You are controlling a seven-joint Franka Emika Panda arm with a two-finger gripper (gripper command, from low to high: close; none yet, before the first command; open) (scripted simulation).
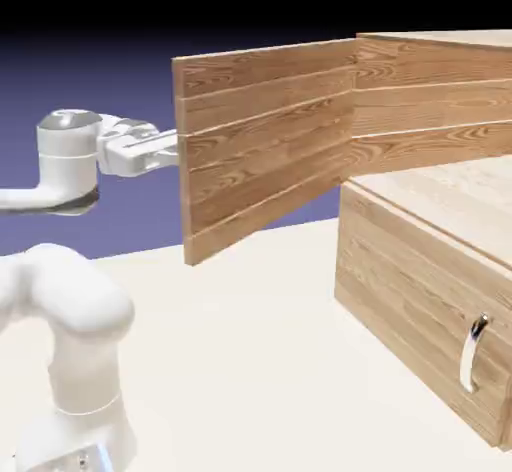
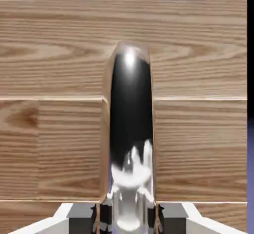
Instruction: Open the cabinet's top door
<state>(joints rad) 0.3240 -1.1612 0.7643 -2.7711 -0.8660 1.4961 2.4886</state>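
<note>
top door (image 1: 265, 140) swung wide open, out from the cabinet (image 1: 425, 290) toward the arm, free edge over the table (image 1: 250, 360) mid-area. tool (image 2: 129, 218) clamped on the door's chrome handle (image 2: 130, 129), seen in hand view w/ planks filling the bg. lower panel's silver handle (image 1: 472, 352) untouched, near the table's near edge.
</note>
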